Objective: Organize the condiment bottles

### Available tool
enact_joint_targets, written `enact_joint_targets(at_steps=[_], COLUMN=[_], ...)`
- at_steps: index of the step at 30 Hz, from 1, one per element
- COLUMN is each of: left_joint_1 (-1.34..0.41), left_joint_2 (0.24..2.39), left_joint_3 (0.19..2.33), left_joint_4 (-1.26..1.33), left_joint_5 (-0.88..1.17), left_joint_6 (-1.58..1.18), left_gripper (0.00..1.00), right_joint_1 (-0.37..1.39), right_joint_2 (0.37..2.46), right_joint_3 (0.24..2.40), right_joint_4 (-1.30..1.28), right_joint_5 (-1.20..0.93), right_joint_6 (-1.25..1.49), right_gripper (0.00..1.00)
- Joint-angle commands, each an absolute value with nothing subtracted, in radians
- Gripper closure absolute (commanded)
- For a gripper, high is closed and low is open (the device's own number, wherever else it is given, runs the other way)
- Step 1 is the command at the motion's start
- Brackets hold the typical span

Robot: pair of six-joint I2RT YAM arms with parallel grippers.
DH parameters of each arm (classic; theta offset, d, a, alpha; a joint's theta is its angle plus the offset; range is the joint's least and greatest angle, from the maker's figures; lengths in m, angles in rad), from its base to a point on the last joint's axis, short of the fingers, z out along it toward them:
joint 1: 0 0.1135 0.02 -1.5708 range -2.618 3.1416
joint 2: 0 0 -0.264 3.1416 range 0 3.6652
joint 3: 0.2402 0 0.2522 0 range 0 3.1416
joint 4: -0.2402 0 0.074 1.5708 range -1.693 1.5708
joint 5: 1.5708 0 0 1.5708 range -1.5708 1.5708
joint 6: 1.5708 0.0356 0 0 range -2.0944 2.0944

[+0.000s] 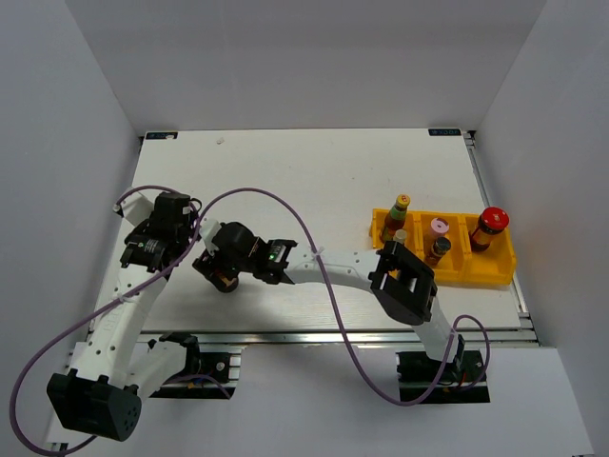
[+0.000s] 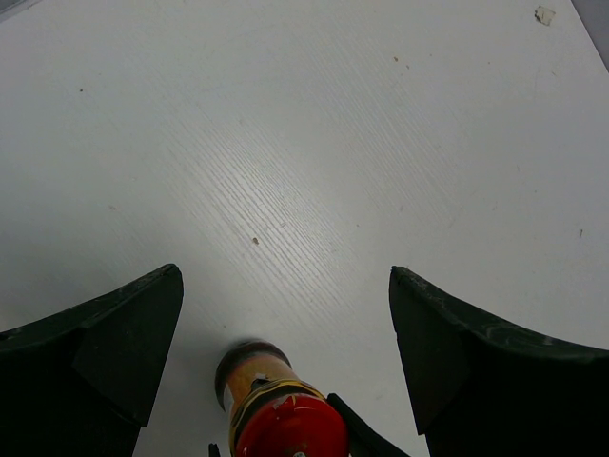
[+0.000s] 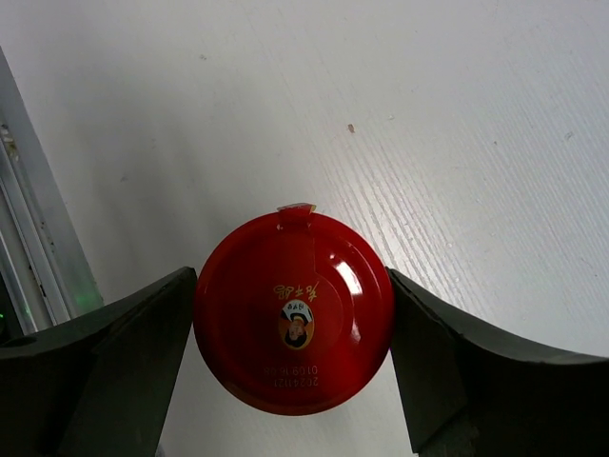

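Right gripper (image 3: 293,286) reaches across to the left half of the table (image 1: 314,171), close to the near edge. Its jaws are closing on the red cap (image 3: 293,314) of a stout dark jar (image 2: 255,376), one finger (image 3: 114,352) at each side of the cap. The right wrist view looks straight down on the cap, so the jar is in line with the jaws. Cannot tell if its base touches the table.

Left gripper (image 2: 285,276) sits just beside the jar, toward the table's left edge. Its jaws are spread wide and grip nothing. In the left wrist view the jar shows low between the two dark fingers, touching neither, with bare white table beyond.

Yellow tray (image 1: 495,271) lies along the right edge of the table, well apart from that jar.
- **Right-end compartment:** a second red-capped jar (image 1: 489,227) stands upright.
- **Middle compartment:** a pink-capped bottle (image 1: 438,228) stands upright with a dark body below the cap. Too small to tell if another bottle stands against it.
- **Left-end compartment:** a slim orange-capped bottle (image 1: 400,214) stands upright. A pale-capped bottle (image 1: 401,236) is just on its near side, lower part hidden behind the right arm's black elbow (image 1: 404,281).

A purple cable (image 1: 314,249) loops over the right arm, and another trails off the left arm near the near-left corner.
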State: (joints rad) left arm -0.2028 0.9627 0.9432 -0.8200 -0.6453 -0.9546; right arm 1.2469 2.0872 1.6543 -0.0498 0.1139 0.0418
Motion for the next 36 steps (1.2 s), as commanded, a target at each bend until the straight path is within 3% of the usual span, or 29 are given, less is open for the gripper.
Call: enact_joint_targets(at_steps=[1,3,10,13,17,25,36], left_joint_1=[-0.219,-0.219,-0.218,-0.219,-0.218,-0.219,-0.219], left_joint_2=[0.925,0.923,0.917,0.916,0.914,0.907,0.923], left_joint_3=[0.96,0.96,0.957,0.959,0.96,0.948,0.933], left_joint_4=[-0.821,-0.819,-0.818,-0.816,-0.816,-0.779,-0.719], left_joint_5=[-0.611,-0.611,-0.611,-0.609,-0.607,-0.586,-0.558], left_joint_6=[-0.959,-0.959,-0.96,-0.96,-0.96,-0.943,-0.92], left_gripper=[0.02,0.02,0.02,0.02,0.02,0.02,0.02], right_joint_1=[1.253,1.255,1.264,1.264,1.249,1.056,0.617], right_joint_2=[2.06,2.057,2.019,1.967,1.818,1.474,1.281], right_joint_3=[1.643,1.638,1.606,1.559,1.481,1.302,1.485], right_joint_4=[-0.069,-0.072,-0.078,-0.063,-0.066,-0.096,-0.37], right_joint_5=[0.123,0.126,0.213,0.247,0.348,0.256,0.311], right_joint_6=[0.061,0.061,0.067,0.094,0.11,0.176,0.17], right_gripper=[0.18,0.23,0.67,0.76,0.8,0.87,0.9])
